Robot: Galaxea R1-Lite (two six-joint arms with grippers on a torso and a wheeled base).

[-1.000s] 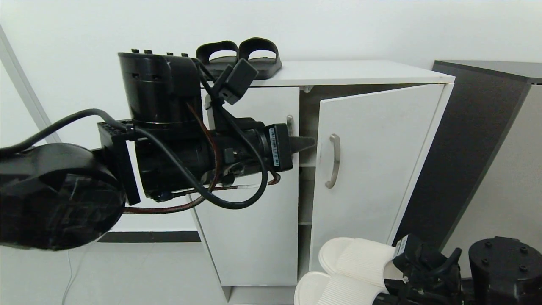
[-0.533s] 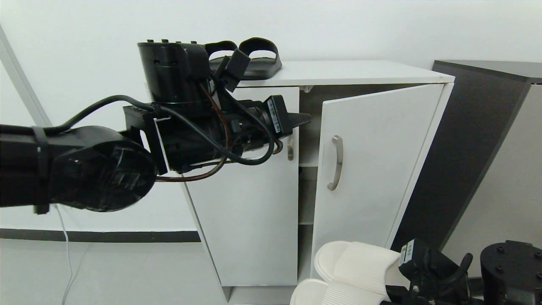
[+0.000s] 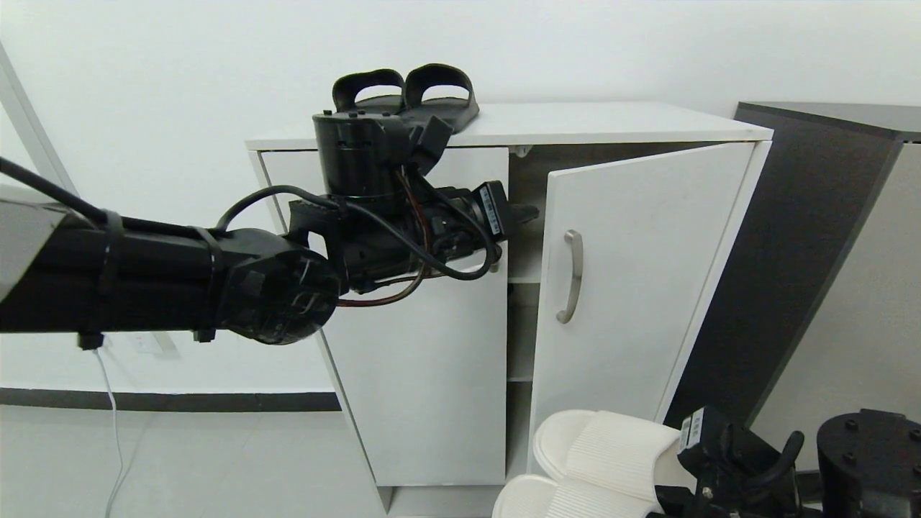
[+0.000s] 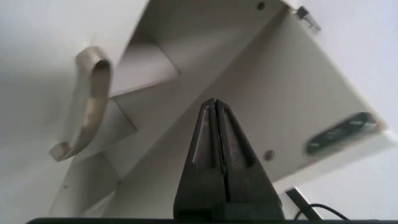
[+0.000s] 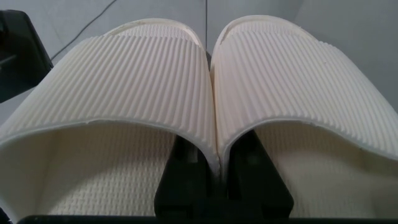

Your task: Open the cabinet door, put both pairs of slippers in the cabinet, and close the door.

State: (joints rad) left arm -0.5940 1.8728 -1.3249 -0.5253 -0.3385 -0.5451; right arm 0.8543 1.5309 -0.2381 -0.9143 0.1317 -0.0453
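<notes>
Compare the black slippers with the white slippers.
The black slippers are dark and smooth-strapped; the white slippers are pale with ribbed straps. The black slippers sit on the cabinet top; the white slippers are clamped in the right gripper, low before the open door. Both pairs lie side by side, not yet stowed.

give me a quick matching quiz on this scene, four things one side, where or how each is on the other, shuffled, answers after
1. pair of black plastic slippers
2. pair of white ribbed foam slippers
3. right white cabinet door
4. left gripper

A. standing ajar
B. shut, empty, in front of the cabinet's opening
C. on the cabinet top
D. clamped in the right gripper

Pairs: 1-C, 2-D, 3-A, 4-B
</notes>
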